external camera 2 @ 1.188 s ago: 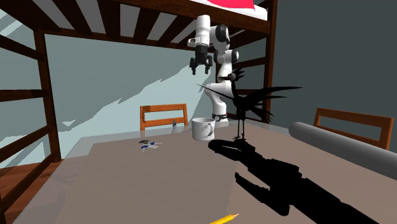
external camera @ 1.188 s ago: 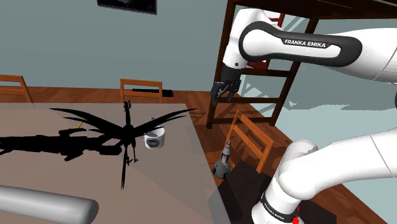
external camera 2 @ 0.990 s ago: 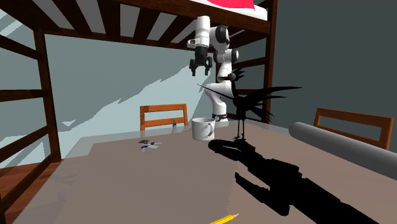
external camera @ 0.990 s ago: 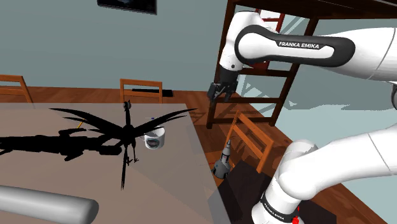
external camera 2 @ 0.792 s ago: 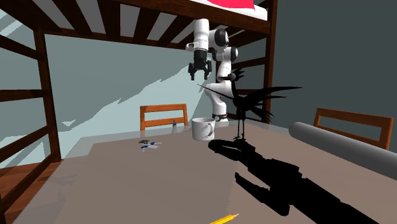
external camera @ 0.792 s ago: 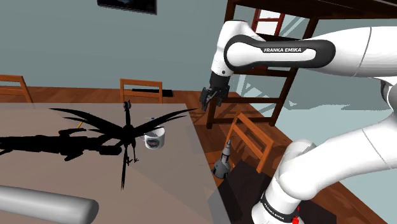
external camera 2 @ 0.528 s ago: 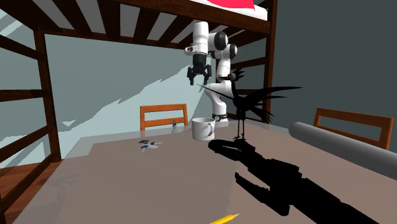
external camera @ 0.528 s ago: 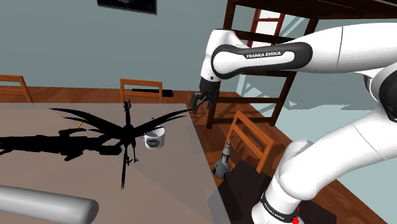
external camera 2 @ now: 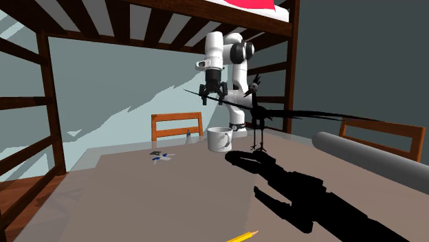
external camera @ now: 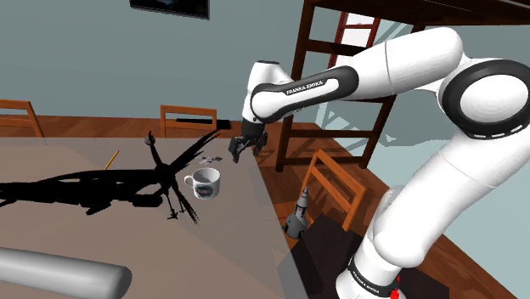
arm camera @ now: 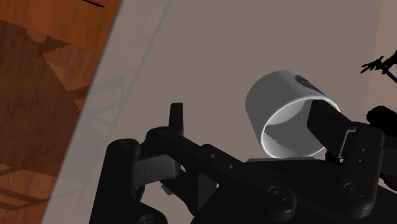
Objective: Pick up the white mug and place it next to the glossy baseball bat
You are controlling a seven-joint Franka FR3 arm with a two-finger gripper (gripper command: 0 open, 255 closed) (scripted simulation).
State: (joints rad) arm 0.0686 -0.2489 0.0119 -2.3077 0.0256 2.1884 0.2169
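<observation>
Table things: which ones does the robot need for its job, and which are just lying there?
Needed for the job: mug, bat.

Just lying about: black bird, pencil, small blue-and-white thing.

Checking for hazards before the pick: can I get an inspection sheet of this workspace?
Surface: grey-brown table, flat.
Job's things: white mug upright near the table's edge; grey baseball bat lying well apart from it.
Clutter: black bird figure beside the mug; long black object; pencil; small blue-and-white item.
Grippers: gripper open, above the mug, not touching it.
Cables: nothing seen.
Surroundings: wooden chairs; wooden bunk frame.
</observation>
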